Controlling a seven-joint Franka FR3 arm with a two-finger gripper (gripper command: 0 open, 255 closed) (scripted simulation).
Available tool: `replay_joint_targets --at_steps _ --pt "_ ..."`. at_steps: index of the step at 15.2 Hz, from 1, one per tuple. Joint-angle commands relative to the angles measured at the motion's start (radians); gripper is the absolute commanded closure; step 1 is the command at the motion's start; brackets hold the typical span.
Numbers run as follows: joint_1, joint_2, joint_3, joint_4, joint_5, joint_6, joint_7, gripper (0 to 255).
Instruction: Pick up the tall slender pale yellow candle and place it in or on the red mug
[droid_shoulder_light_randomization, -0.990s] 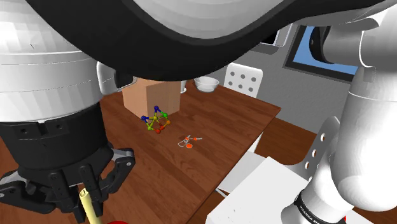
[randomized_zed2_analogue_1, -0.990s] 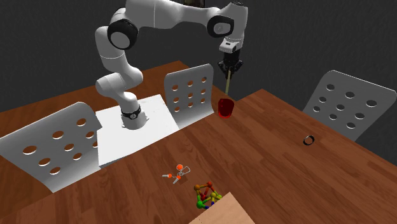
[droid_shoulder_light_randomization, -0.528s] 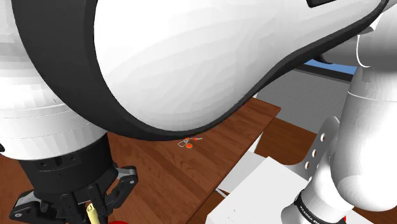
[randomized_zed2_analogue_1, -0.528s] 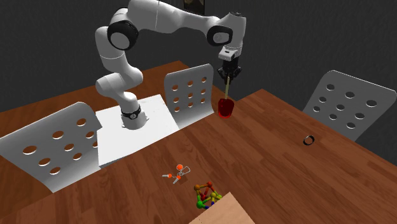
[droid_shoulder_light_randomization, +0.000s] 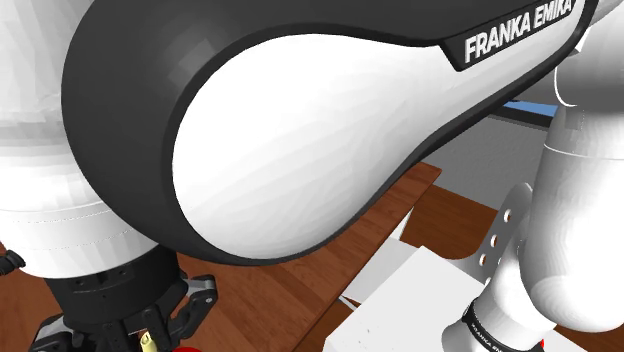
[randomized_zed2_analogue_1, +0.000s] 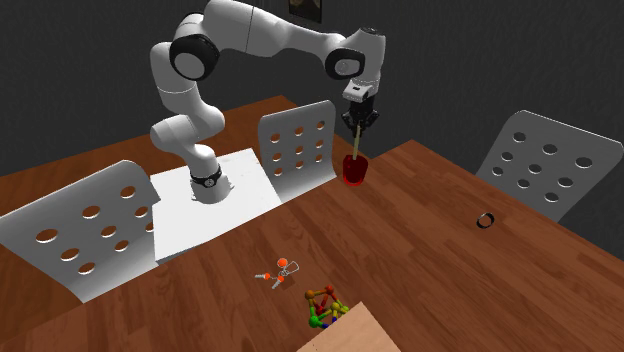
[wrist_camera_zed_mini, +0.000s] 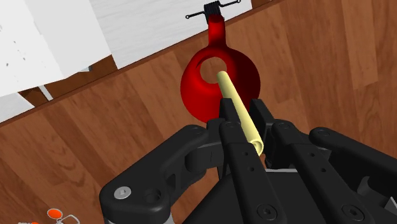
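**A:** Candle (wrist_camera_zed_mini: 239, 109) first: where is it?

**B:** It is clamped between the two black fingers of the gripper (wrist_camera_zed_mini: 245, 121). They hold its upper end, and the pale stick hangs straight down, long axis upright.

**A:** And the mug?

**B:** The red mug (wrist_camera_zed_mini: 194, 89) stands directly beneath, on the table (randomized_zed2_analogue_1: 450, 250) near the edge that meets the white stand (randomized_zed2_analogue_1: 240, 205). Looking along the fingers, the candle's lower tip lies over the mug's mouth, slightly off its middle.

**A:** What differs from a second ago?

**B:** The hand has sunk. The tip was clear above the rim then, and now it reaches the rim.

**A:** So what next?

**B:** My judgement is a little more straight descent, then release.
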Motion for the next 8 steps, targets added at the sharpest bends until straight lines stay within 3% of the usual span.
replay_joint_targets --at_steps 1,3,4,8 --pt "0.000 0.000 0.000 0.000 0.000 0.000 0.000 255" --pt "0.000 0.000 0.000 0.000 0.000 0.000 0.000 255" --pt "0.000 0.000 0.000 0.000 0.000 0.000 0.000 0" --pt "0.000 0.000 0.000 0.000 0.000 0.000 0.000 0"
